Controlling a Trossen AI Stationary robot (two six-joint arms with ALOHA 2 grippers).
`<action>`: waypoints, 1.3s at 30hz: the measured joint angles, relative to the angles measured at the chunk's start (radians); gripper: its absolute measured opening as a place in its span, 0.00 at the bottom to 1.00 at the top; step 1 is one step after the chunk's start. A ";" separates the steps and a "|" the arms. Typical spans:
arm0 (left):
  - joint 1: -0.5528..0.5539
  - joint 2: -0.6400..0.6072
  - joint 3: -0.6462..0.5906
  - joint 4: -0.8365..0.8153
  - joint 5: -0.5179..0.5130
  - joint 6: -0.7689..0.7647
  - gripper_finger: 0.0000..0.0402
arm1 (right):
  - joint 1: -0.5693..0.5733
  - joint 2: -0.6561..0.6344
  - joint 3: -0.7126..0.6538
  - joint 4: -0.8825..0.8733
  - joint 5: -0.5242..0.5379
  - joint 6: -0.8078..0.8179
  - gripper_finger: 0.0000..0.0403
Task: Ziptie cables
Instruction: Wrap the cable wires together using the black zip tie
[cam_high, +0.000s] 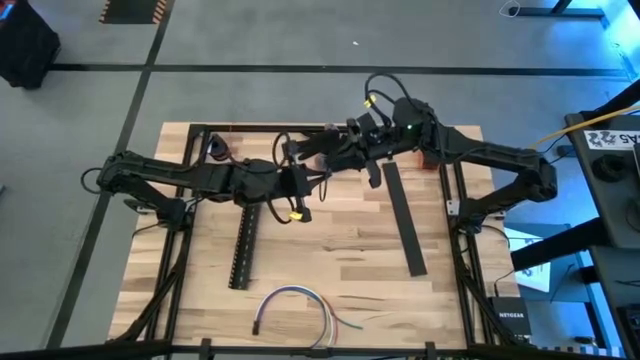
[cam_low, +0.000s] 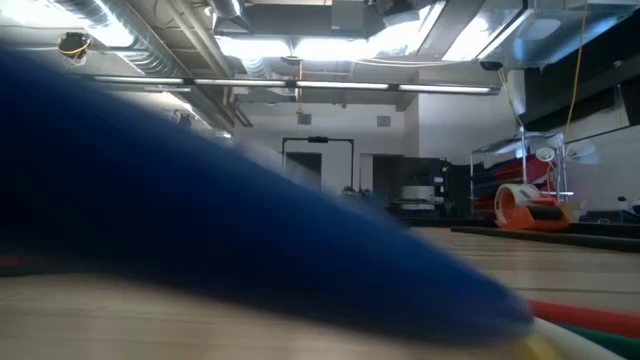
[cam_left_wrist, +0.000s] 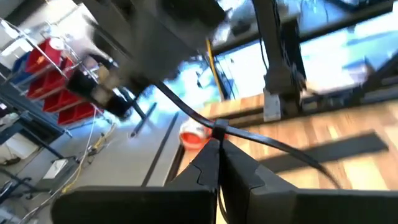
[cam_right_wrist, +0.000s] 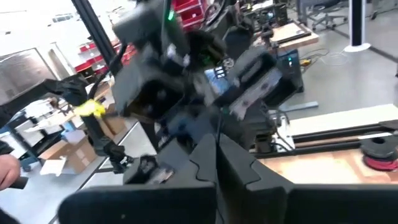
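- Workshop shelving and grey floor are surrounding a pale wooden tabletop, which both arms are reaching over at its far side.
- Left end effector is keeping its fingers pressed together on a thin dark ziptie, gripping it just under the small head while the strip is curving away to either side.
- Right end effector is also showing its fingers closed together; whether anything is pinched between them cannot be told, and it is pointing at the left arm's wrist close ahead.
- Seen from above, the two end effectors are meeting near the middle of the tabletop's far half, raised off the wood.
- A slotted channel is lying below the left arm, and a flat black cover is lying below the right arm.
- The cables are lying in a loop near the front edge, well apart from both end effectors.
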 joint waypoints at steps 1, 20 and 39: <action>0.000 0.000 0.000 -0.015 0.000 -0.005 0.00 | -0.007 -0.002 0.000 0.000 -0.004 0.000 0.00; -0.001 0.000 0.000 -0.148 -0.012 -0.016 0.00 | -0.114 -0.086 0.000 0.001 -0.034 -0.002 0.00; -0.020 0.002 -0.002 -0.192 -0.007 -0.161 0.00 | -0.213 -0.254 0.004 -0.507 -0.217 -0.093 0.36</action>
